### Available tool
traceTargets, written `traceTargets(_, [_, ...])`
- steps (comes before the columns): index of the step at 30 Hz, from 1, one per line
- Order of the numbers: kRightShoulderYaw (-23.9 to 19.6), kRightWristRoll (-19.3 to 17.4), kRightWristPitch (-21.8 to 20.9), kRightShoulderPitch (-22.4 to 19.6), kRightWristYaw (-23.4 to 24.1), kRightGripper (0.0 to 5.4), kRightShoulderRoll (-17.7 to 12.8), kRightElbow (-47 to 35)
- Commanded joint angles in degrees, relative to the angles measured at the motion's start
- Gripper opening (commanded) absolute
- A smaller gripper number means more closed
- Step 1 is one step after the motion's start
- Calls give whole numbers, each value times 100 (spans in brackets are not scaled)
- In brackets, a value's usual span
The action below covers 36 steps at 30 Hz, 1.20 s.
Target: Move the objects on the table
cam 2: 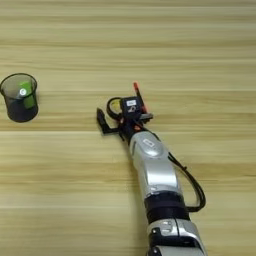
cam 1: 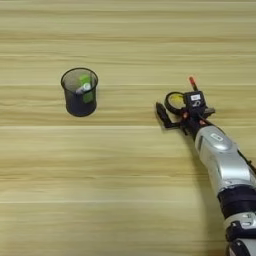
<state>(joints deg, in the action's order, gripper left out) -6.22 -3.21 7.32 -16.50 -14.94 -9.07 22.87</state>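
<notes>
- Left eye view: the black mesh cup sits well left of everything else, and the green block and a white item are already inside it, leaning on the far wall. So two of the four look done, going by how things lie.
- Same view: the right gripper is over by the tape ring, with one black finger sticking out left of the ring. The fingers are wide apart and haven't got the ring; it's just beside them.
- The pen only shows its red tip poking out behind the wrist, so it's still on the table.
- Right eye view: same story from the other side. The cup is at the far left edge, the ring is tucked against the gripper, and the pen's red end angles up past the wrist.
- My guess is ring and pen are left to move. Nothing sits on the wood between gripper and cup; the pen lying so close behind the wrist is the only thing that might get bumped.
</notes>
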Motion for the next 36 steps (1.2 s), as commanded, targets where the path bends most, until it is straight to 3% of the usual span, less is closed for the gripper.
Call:
traceTargets(1, [-82,-63,-30,-422,165,536,-83,-69])
traceTargets(6, [-123,-170,63,-502,151,536,-70,71])
traceTargets(11, [-159,-417,412,-587,-77,536,-16,232])
traceTargets(19, [-111,-490,588,-618,-165,536,-53,271])
traceTargets(26, [-80,-481,542,-610,-234,419,-60,278])
traceTargets(36, [113,-442,396,-531,-422,405,-46,105])
